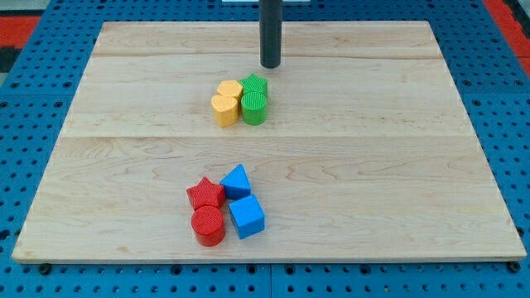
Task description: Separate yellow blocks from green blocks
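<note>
Two yellow blocks and two green blocks sit packed together a little above the board's middle. The yellow hexagon is at the upper left of the cluster, with a second yellow block just below it. The green star is at the upper right, and the green cylinder is below it. The yellow and green blocks touch each other. My tip is just above and slightly to the right of the green star, with a small gap between them.
A red star, a red cylinder, a blue triangular block and a blue cube are clustered near the wooden board's bottom edge. A blue pegboard surrounds the board.
</note>
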Tool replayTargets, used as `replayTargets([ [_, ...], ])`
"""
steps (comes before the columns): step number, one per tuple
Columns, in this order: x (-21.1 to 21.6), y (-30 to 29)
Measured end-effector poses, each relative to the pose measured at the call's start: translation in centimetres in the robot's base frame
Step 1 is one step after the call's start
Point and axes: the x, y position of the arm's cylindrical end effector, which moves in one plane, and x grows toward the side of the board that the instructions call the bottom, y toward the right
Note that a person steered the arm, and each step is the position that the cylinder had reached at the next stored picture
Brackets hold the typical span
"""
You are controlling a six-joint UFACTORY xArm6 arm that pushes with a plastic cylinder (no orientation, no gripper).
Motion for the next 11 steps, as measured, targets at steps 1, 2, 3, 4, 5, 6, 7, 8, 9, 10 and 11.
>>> replayTargets([
  [1,-1.9,-4.2],
  [2,-1.7,-9.1],
  [3,1.7,-12.0],
  [4,6.0,-14.1],
  [5,10.3,-14.5],
  [6,14.5,-14.6],
  [7,17.4,-12.4],
  [8,17.6,-10.2],
  [9,16.6,-8.5],
  [10,15.4,-7.3],
  [11,13.9,-6.8],
])
